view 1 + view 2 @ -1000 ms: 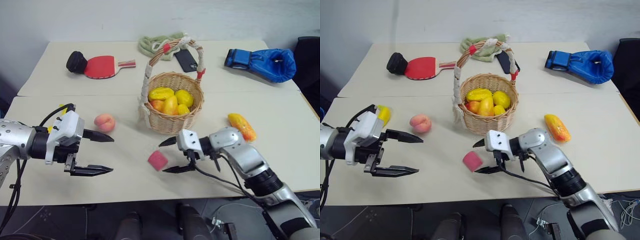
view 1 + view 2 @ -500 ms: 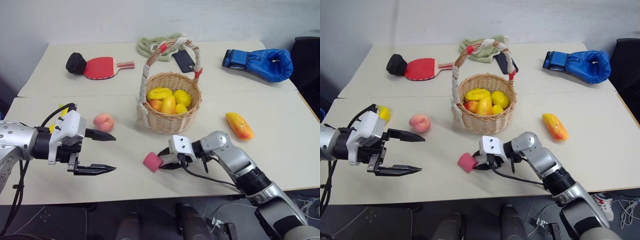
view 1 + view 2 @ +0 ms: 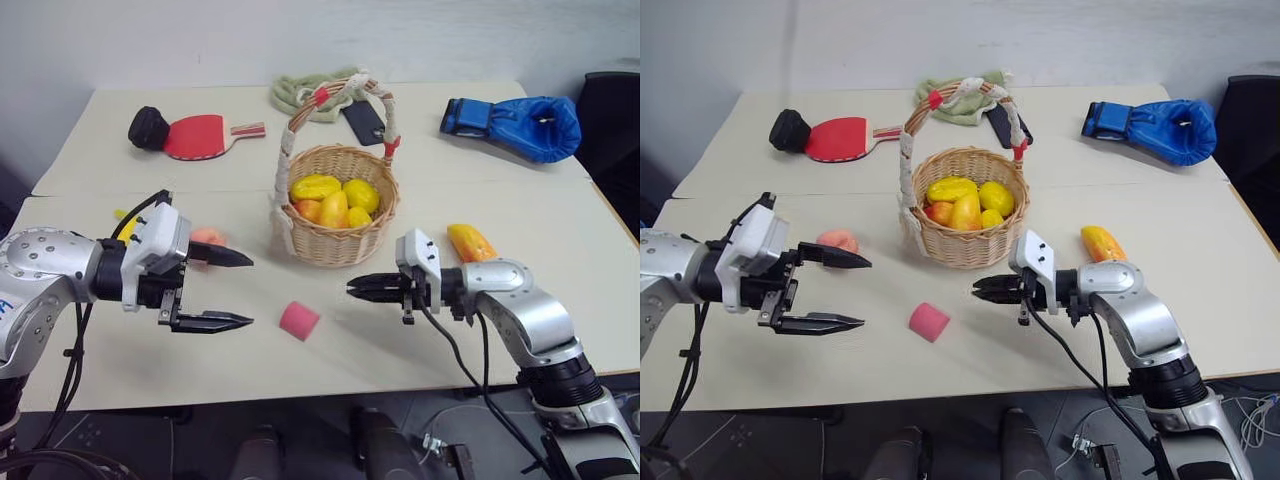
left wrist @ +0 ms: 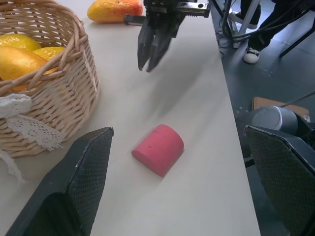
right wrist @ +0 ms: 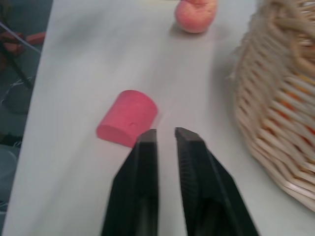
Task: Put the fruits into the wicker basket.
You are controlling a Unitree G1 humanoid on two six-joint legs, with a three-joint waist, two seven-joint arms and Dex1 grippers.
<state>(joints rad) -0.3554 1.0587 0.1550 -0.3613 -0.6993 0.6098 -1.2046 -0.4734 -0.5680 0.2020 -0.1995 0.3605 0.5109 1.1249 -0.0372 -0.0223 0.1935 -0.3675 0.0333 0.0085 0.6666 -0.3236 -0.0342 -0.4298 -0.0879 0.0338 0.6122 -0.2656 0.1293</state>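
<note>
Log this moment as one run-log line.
left hand: open, empty | right hand: nearly shut, empty | pink block: on table between hands | peach, mango: outside wicker basket

Pink block [image 4: 158,149] lies on table between the claws; wicker basket [image 4: 54,93] beside; right claw [image 4: 152,46] near-closed, empty.

At lower left the left gripper [image 3: 228,288] hangs level, pointing right, fingers spread wide; at lower right the right gripper [image 3: 352,288] points left, fingers nearly together, holding nothing
</note>
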